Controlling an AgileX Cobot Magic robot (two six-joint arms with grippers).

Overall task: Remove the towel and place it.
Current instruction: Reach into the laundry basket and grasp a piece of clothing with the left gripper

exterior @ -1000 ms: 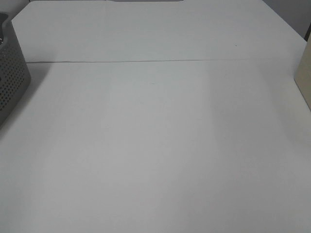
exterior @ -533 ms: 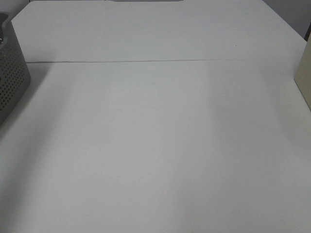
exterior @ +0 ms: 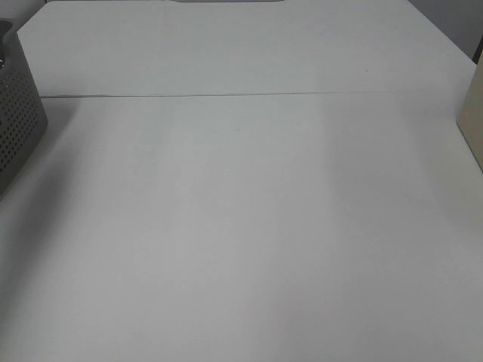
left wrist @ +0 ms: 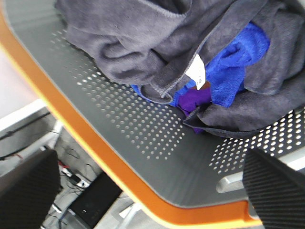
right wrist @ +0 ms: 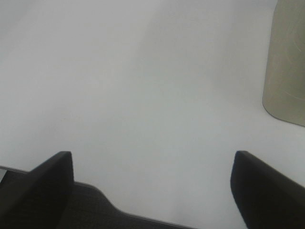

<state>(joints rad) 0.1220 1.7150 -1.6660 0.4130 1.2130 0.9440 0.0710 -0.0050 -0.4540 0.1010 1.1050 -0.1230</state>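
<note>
L tool (left wrist: 152,191) spread wide, holding nothing, hovering above the towel (left wrist: 128,43) w/o touching it. The towel lies bunched in a perforated grey bin (left wrist: 143,129) w/ orange rim, white tag (left wrist: 197,71) showing, heaped over a blue cloth (left wrist: 233,67) and a purple cloth (left wrist: 198,98). R tool (right wrist: 157,183) also wide, empty, over the white surface (exterior: 249,226) near a beige container (right wrist: 288,62) at right. Step looks like pre-grasp reach. Next prob. needs L tool down onto a dark fold clear of the blue/purple, so only the towel lifts.
</note>
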